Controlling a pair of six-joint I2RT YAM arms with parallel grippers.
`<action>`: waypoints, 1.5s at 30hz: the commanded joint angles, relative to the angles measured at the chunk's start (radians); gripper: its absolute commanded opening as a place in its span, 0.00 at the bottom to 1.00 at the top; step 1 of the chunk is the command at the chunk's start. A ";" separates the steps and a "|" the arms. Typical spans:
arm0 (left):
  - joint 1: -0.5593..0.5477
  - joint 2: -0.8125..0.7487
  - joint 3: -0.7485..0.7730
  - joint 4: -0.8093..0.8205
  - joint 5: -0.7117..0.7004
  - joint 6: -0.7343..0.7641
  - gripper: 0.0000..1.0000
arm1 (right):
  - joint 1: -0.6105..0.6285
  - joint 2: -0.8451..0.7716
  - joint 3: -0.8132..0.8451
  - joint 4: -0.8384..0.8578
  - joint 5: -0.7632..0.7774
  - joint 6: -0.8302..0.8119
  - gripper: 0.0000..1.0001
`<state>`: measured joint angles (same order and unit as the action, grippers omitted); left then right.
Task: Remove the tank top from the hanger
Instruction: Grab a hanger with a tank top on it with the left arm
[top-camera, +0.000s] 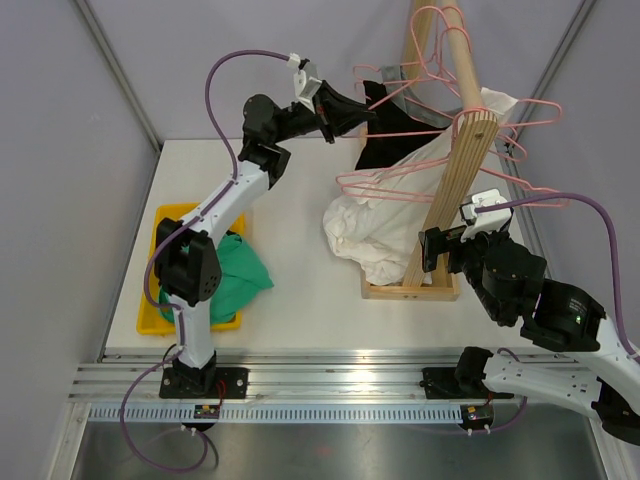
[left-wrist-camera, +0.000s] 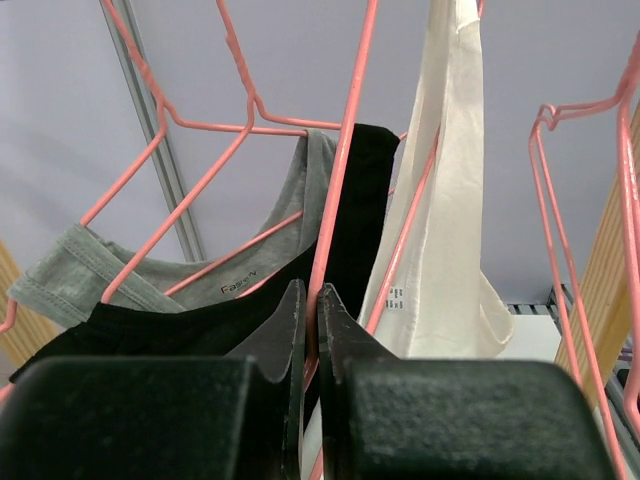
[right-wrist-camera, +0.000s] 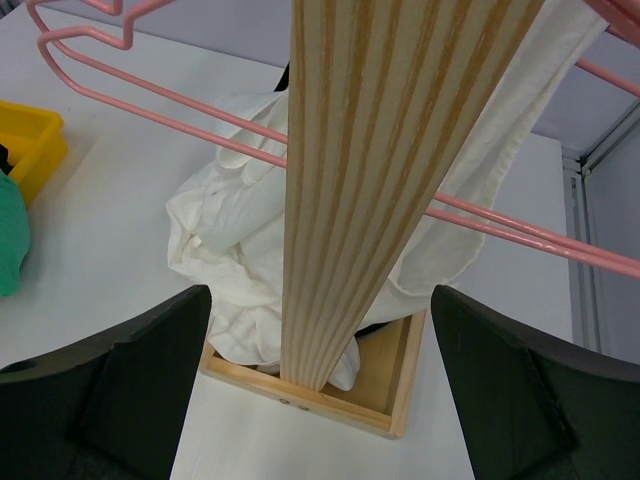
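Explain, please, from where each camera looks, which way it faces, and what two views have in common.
Top external: above and behind the bases, looking down on the table; left arm and right arm both show.
Left wrist: on the raised left arm, facing across at pink hangers, a grey top and a black top; shut left gripper at the bottom.
Right wrist: raised, facing forward and down at the wooden rack; open right gripper flanks it.
Shared: the white garment appears in all three.
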<state>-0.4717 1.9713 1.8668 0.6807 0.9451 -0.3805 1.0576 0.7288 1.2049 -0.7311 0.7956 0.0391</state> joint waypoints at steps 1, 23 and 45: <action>0.018 -0.066 -0.052 0.155 -0.035 -0.060 0.00 | -0.007 0.001 0.008 0.006 0.021 0.015 1.00; 0.185 -0.403 -0.626 0.359 -0.111 -0.066 0.00 | -0.005 0.052 0.022 0.058 -0.048 -0.008 0.99; 0.225 -0.937 -1.075 0.120 -0.394 0.186 0.00 | -0.005 0.187 0.114 0.190 -0.193 -0.082 0.99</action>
<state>-0.2531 1.1198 0.8242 0.7956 0.6670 -0.2619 1.0573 0.8852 1.2541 -0.6792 0.6888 -0.0006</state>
